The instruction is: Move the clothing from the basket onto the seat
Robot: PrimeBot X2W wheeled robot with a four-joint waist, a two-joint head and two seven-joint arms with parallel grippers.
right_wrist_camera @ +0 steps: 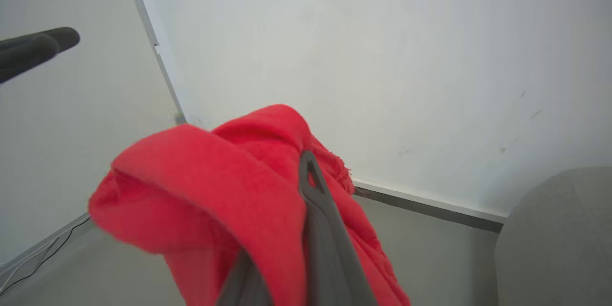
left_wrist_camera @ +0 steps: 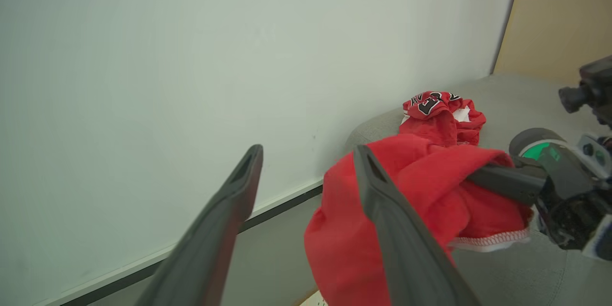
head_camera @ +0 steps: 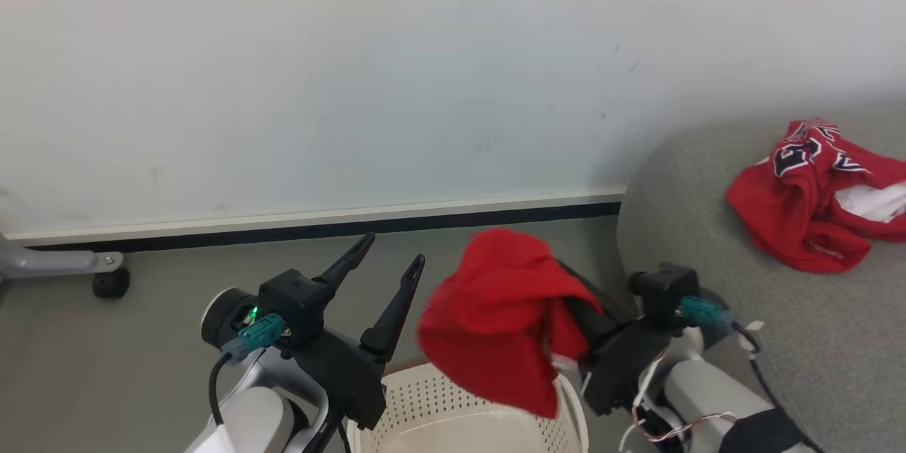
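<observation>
Right pincer (right_wrist_camera: 306, 172) clamps red garment (head_camera: 495, 318) above basket (head_camera: 453, 403) rim; left pincer (head_camera: 395, 248) spread.

One garment (head_camera: 495, 325) is plain red, the jersey (head_camera: 793, 212) red with black-and-white lettering, the seat (head_camera: 694, 241) grey, the basket (head_camera: 453, 403) seemingly cream.

The red piece (head_camera: 495, 318) drapes over the right pincer (right_wrist_camera: 308, 177), burying most of one finger. In the head view the tips are wholly covered. The cloth's hanging lower edge is smeared with blur. The basket (head_camera: 453, 403) is cut off by the head view's bottom edge, and the cloth covers part of its rim. On the seat (head_camera: 694, 241), the jersey (head_camera: 800, 205) runs past the right edge, and its crumpled lettering cannot be read.
</observation>
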